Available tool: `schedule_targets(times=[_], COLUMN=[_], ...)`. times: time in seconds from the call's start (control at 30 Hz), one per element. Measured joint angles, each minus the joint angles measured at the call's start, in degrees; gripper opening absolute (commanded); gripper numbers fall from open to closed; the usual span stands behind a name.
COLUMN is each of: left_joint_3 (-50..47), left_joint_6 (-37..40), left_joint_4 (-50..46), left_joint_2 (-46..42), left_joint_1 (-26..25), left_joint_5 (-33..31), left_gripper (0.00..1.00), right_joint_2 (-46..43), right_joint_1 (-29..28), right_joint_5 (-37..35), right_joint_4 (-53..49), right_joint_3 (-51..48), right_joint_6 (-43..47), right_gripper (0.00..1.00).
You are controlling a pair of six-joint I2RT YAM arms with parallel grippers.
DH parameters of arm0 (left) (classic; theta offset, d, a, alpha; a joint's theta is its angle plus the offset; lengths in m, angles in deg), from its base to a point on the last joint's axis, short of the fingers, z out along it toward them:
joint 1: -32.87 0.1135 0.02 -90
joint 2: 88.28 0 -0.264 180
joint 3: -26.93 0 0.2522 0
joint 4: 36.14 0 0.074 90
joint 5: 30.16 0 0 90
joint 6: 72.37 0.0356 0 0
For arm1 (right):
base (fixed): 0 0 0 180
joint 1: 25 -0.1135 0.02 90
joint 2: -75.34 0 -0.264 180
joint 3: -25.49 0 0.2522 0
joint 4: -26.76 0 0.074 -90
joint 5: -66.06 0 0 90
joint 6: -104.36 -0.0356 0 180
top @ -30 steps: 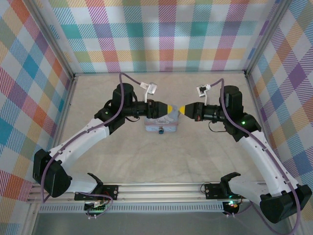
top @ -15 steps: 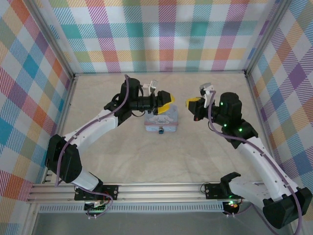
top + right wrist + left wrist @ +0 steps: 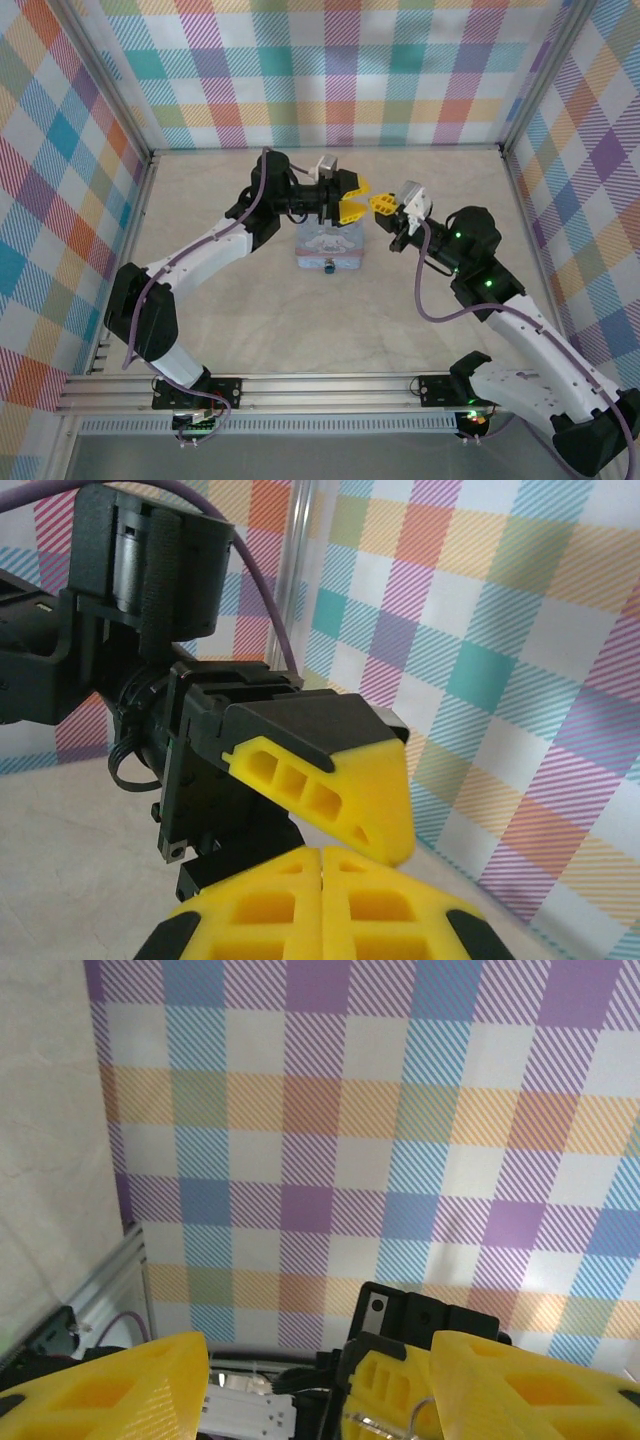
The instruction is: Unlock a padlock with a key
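The pale-blue tin box (image 3: 328, 246) sits mid-table, and the tiny dark padlock (image 3: 329, 267) hangs on its front side. My left gripper (image 3: 352, 198) hovers open above the box's back edge, its yellow fingers (image 3: 100, 1390) spread wide. My right gripper (image 3: 381, 203) faces it tip to tip, jaws pressed together (image 3: 322, 858). In the left wrist view a thin wire ring and a shiny metal bit, the key (image 3: 415, 1418), stick out of the right gripper's tips between my open left fingers. One left finger (image 3: 330, 790) sits on each side of the right tips.
Plaid walls (image 3: 330, 70) close in the back and both sides. An aluminium rail (image 3: 330, 385) runs along the near edge by the arm bases. Bare table (image 3: 330, 320) lies in front of the box.
The two grippers were tip to tip over the box, drew apart and rose, and now face each other again higher up. The left gripper stays open; the right stays shut.
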Motion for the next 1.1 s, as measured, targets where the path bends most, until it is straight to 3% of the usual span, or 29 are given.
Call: schedule_targets(times=[0.3,0.63,0.93,1.03,1.1], left_joint_3=[2.6,3.3,3.3,3.3,3.3], left_joint_6=[-3.8,-5.8,-6.0,-6.0,-5.7], left_joint_4=[2.7,3.6,3.7,3.7,3.5], left_joint_2=[1.1,2.1,2.1,2.1,2.1], left_joint_1=[-1.1,-1.6,-0.9,-0.8,-0.8], left_joint_5=[2.4,4.0,4.0,4.0,4.0], left_gripper=[0.63,0.28,0.17,0.23,0.42], right_joint_2=[0.0,-1.4,-4.7,-4.7,-4.7], right_joint_1=[-2.0,-3.8,-4.1,-4.2,-4.2], right_joint_5=[-3.2,-6.0,-6.2,-6.2,-6.5], right_joint_4=[0.8,3.2,0.2,-0.8,-0.9], right_joint_3=[-1.1,-2.9,-3.3,-3.4,-3.6], right_joint_6=[5.2,8.8,10.4,10.8,10.8], right_gripper=[0.00,0.00,0.00,0.00,0.00])
